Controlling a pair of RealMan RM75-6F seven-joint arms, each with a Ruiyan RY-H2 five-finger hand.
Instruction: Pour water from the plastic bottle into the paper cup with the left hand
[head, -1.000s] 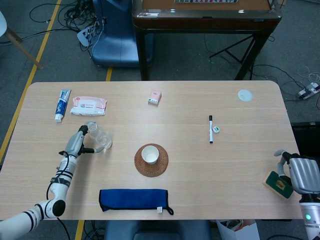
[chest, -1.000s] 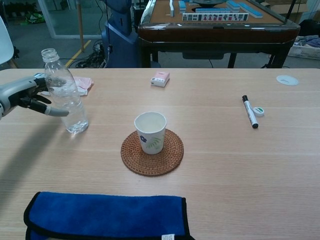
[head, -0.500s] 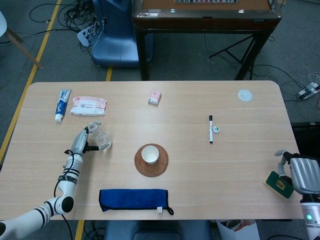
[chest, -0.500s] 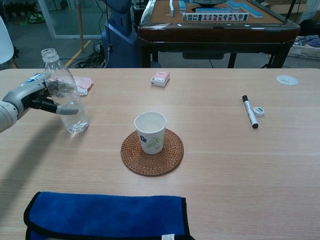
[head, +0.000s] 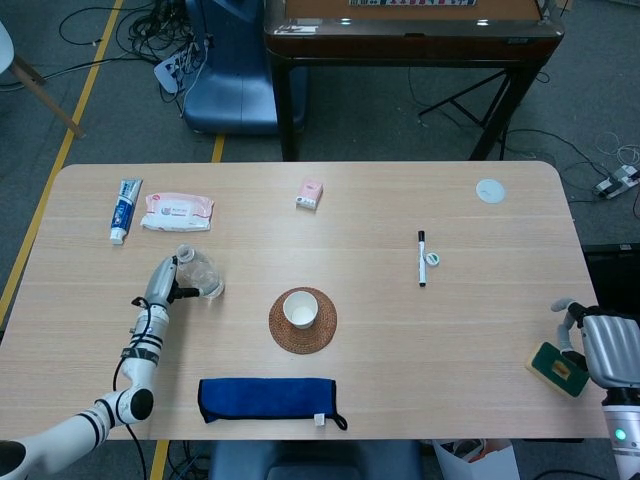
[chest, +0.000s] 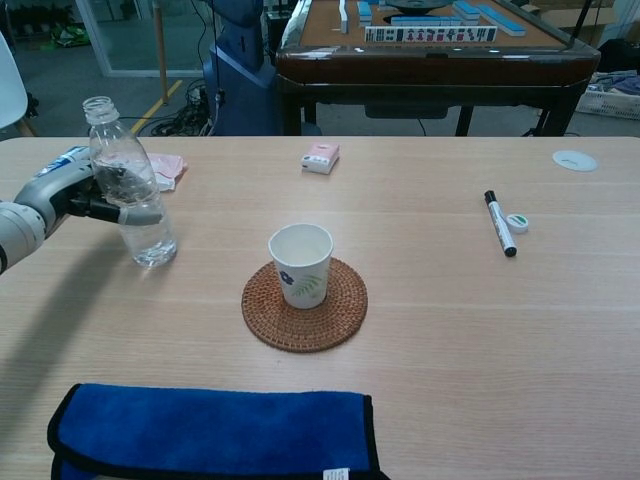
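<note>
1. The paper cup stands upright on a round woven coaster near the middle of the wooden surface; it serves as the landmark here.
2. The plastic bottle stands upright and uncapped, well to the left of the cup and slightly farther back, its base on the surface.
3. The left hand is at the bottle's left side, fingers curled around its middle; the hand is wrapped on the bottle.
4. The right hand is raised far right of the cup above the surface's near right edge, at a green and yellow sponge. Whether it grips anything, I cannot tell.
5. A folded blue cloth lies in front of the cup, toward the near edge.
6. A black marker and a small white cap lie right of the cup.
7. A small pink box lies behind the cup.
8. A pack of wipes and a toothpaste tube lie behind and left of the bottle.
</note>
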